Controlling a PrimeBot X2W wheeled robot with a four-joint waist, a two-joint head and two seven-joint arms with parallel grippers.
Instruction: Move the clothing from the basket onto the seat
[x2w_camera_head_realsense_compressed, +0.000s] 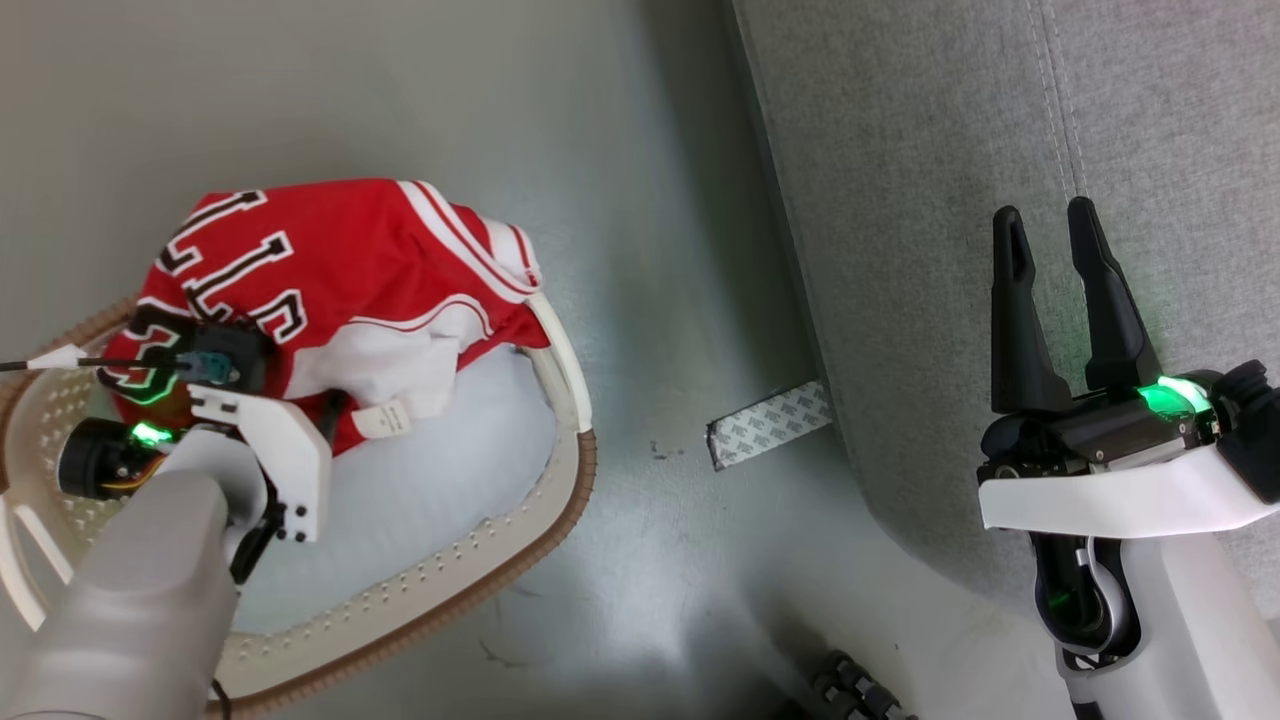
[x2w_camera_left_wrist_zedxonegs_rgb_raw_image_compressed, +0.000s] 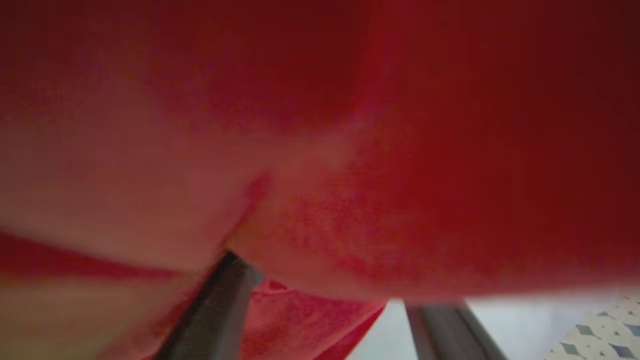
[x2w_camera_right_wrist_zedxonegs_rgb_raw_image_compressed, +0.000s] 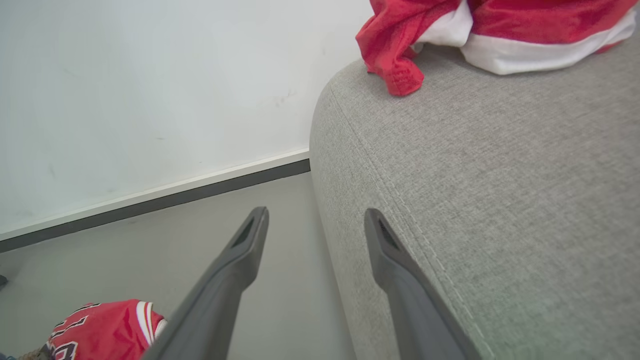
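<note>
A crumpled piece of red clothing (x2w_camera_head_realsense_compressed: 340, 260) with white trim and black-and-white letters is heaped in the round cream basket (x2w_camera_head_realsense_compressed: 560, 500) at the lower left. My left wrist (x2w_camera_head_realsense_compressed: 230, 400) hangs right over it, its fingers hidden underneath. In the left wrist view, my left gripper (x2w_camera_left_wrist_zedxonegs_rgb_raw_image_compressed: 325, 300) is open, its two fingers (x2w_camera_left_wrist_zedxonegs_rgb_raw_image_compressed: 215, 310) pushed into red fabric (x2w_camera_left_wrist_zedxonegs_rgb_raw_image_compressed: 350, 150) that drapes over their tips. My right gripper (x2w_camera_head_realsense_compressed: 1045, 215) is open and empty above the grey seat (x2w_camera_head_realsense_compressed: 1000, 120). Another red and white garment (x2w_camera_right_wrist_zedxonegs_rgb_raw_image_compressed: 500, 25) lies on the seat (x2w_camera_right_wrist_zedxonegs_rgb_raw_image_compressed: 500, 175) beyond my right gripper (x2w_camera_right_wrist_zedxonegs_rgb_raw_image_compressed: 316, 215).
Grey floor (x2w_camera_head_realsense_compressed: 650, 250) separates the basket from the seat's rounded edge. A strip of printed tape (x2w_camera_head_realsense_compressed: 770, 425) lies on the floor against the seat's base. A white wall (x2w_camera_right_wrist_zedxonegs_rgb_raw_image_compressed: 150, 100) with a dark baseboard stands behind. The basket's jersey (x2w_camera_right_wrist_zedxonegs_rgb_raw_image_compressed: 100, 325) shows low in the right wrist view.
</note>
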